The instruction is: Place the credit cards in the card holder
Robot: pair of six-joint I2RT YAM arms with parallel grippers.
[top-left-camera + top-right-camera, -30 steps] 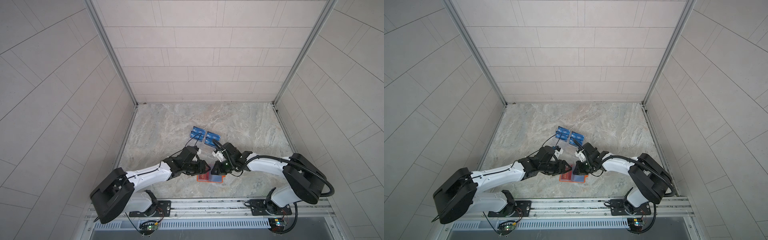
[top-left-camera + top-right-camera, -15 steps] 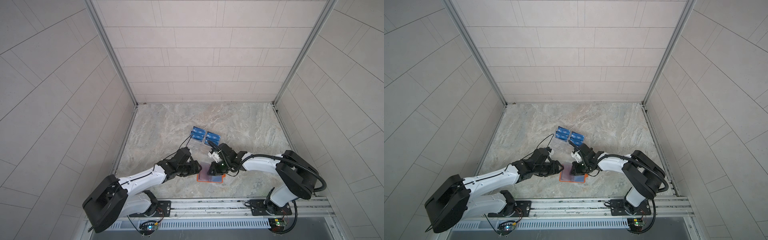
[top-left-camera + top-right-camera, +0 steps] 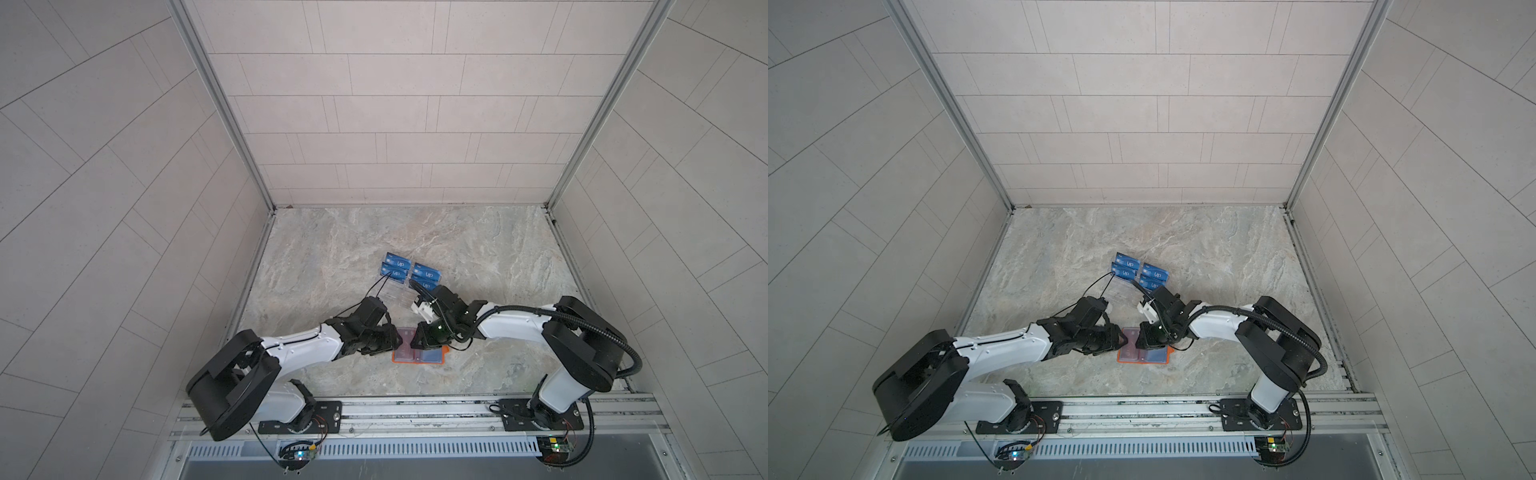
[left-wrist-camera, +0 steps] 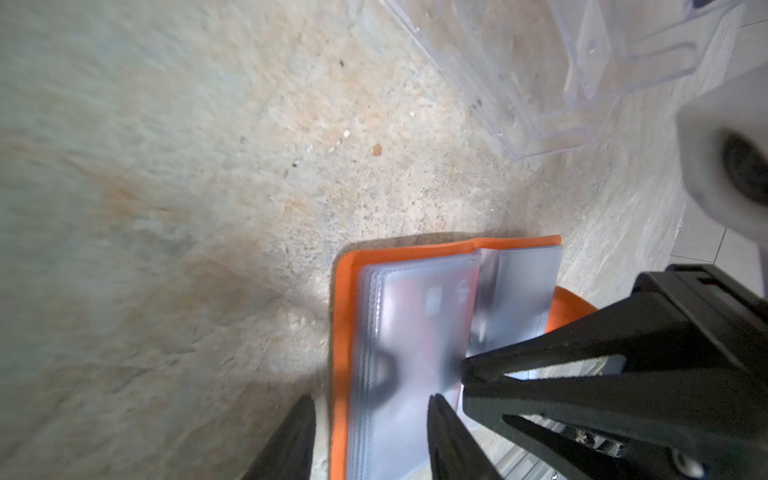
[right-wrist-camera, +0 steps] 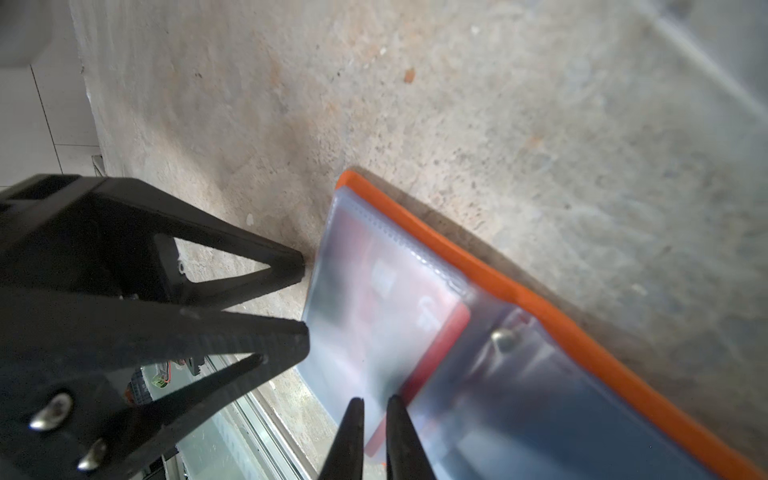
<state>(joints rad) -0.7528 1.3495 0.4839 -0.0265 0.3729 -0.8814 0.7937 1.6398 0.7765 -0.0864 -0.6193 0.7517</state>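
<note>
Both arms stretch low and inward, elbows out, wrists pitched down, tips almost meeting front-centre in both top views. Left gripper (image 3: 398, 341) jaws spread partway, fingers (image 4: 297, 432) clearly apart. Right gripper (image 3: 414, 344) nearly closed, thin slit between fingertips (image 5: 353, 428).

Clear acrylic racks (image 4: 540, 75) on a marbled stone tabletop (image 3: 324, 257), pale tiled walls (image 3: 395, 124) behind.
</note>
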